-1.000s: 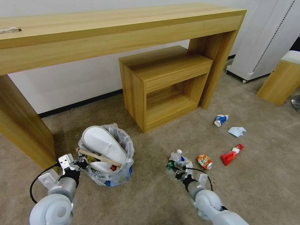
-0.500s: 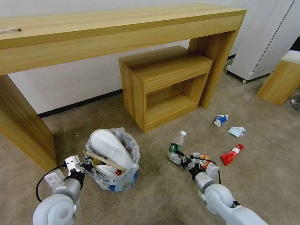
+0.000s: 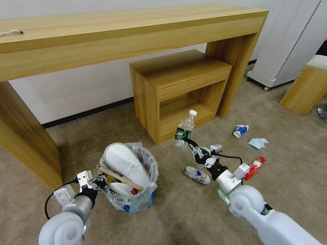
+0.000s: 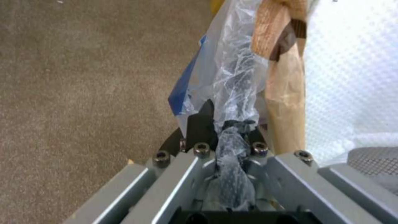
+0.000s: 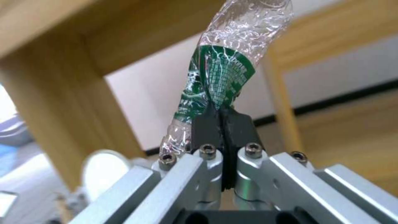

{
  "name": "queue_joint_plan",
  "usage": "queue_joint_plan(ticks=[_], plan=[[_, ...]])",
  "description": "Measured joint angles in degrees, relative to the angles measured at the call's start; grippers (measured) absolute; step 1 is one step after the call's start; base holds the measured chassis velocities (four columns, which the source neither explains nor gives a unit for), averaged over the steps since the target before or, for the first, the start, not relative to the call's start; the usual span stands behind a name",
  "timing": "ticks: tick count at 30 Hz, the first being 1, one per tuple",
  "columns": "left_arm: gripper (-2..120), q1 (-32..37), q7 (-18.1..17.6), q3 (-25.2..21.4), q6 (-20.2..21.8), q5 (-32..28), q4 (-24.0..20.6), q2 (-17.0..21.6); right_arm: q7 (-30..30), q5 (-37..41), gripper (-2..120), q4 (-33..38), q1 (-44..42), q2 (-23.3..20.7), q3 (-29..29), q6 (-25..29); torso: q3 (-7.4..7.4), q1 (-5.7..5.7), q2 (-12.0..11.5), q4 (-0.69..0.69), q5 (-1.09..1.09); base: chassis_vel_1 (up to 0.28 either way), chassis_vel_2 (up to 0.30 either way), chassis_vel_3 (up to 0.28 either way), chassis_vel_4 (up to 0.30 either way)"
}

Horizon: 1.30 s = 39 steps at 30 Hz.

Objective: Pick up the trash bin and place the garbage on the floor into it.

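Clearance between my right gripper [image 3: 189, 142] and the trash bin [image 3: 131, 190]

Bare floor [image 3: 170, 163] lies open between them. The bin mouth is crowded by a white slipper [image 3: 124, 162] and wooden stick [image 3: 120, 178]. The low cabinet [image 3: 177, 92] stands close behind my gripper; crumpled white packaging [image 3: 197, 174] lies below it.

Beige floor [image 3: 289, 190] carries cup [image 3: 240, 130], tissue [image 3: 258, 143], wrapper [image 3: 252, 167].

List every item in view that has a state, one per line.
trash bin: upright, rim pinched by left hand
left hand: shut on bin liner
right hand: shut on clear bottle, raised off floor
slipper: in bin
wooden stick: across bin
blue-white cup, tissue, red wrapper: on floor
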Motion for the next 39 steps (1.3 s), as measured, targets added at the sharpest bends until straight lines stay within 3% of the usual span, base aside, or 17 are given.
queue_joint_plan(ticks=[8, 10, 21, 30, 39], plan=[[2, 0.03, 0.05, 0.9, 0.11, 0.92, 0.04, -0.08, -6.15, 0.21, 0, 0.67, 2.62, -1.14, -2.14, 1.3, 0.0, 0.0, 0.0, 0.0, 0.0, 0.0, 0.0, 0.0, 0.0], [2, -0.02, 0.08, 1.37, 0.15, 1.29, 0.07, -0.28, -9.64, -0.95, 0, 0.19, 4.05, -1.44, -3.41, 1.61, 0.0, 0.0, 0.0, 0.0, 0.0, 0.0, 0.0, 0.0, 0.0], [2, -0.14, 0.14, 2.36, 0.31, 2.37, 0.28, -0.67, -16.33, -7.51, 0, -2.57, 9.06, -1.82, -8.87, 1.74, 0.0, 0.0, 0.0, 0.0, 0.0, 0.0, 0.0, 0.0, 0.0], [2, -0.58, 0.17, 3.18, 0.43, 3.07, 0.98, -0.93, -17.52, -13.02, 0, -3.76, 13.22, -1.95, -13.47, 0.09, 0.0, 0.0, 0.0, 0.0, 0.0, 0.0, 0.0, 0.0, 0.0], [2, -1.42, 0.18, 3.88, 0.46, 3.57, 2.08, -1.36, -11.56, -19.02, 0, -2.68, 17.94, -3.25, -18.61, -4.48, 0.0, 0.0, 0.0, 0.0, -0.01, 0.0, 0.0, 0.0, 0.0]])
